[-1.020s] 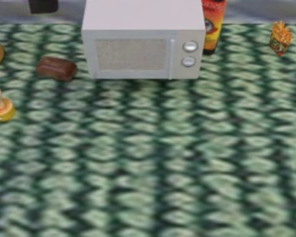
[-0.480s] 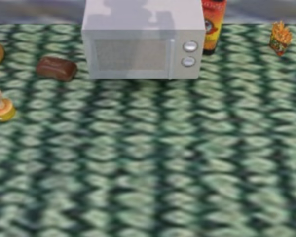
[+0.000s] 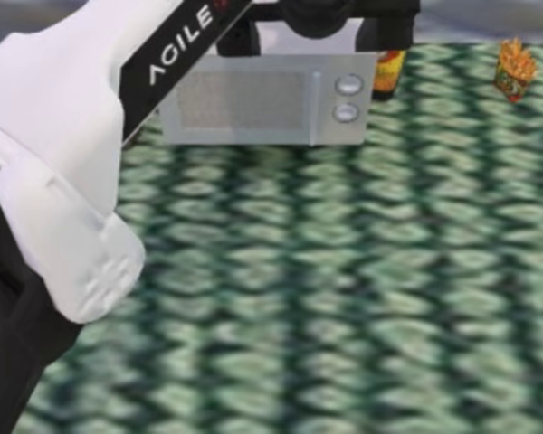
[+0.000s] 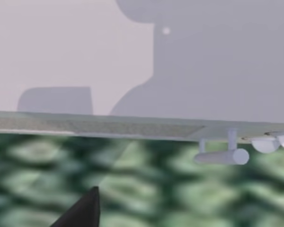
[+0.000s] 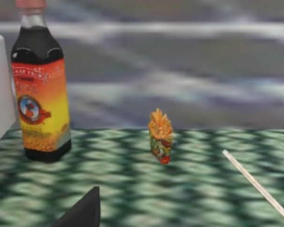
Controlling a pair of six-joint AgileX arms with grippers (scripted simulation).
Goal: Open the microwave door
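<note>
Since a second ago the left arm (image 3: 63, 163) has swept in from the near left, reaching over the microwave (image 3: 262, 95) at the far middle of the table (image 3: 344, 298). Its gripper is up above the microwave's top; I cannot tell whether its fingers are open. The microwave door (image 3: 240, 99) is shut flush, its handle (image 4: 222, 156) untouched, so the whole pull is left. There is open room in front for the door's swing. A sauce bottle (image 5: 40, 94) stands just right of the microwave, and a carton of fries (image 3: 514, 68) sits farther right. The right gripper is out of sight.
</note>
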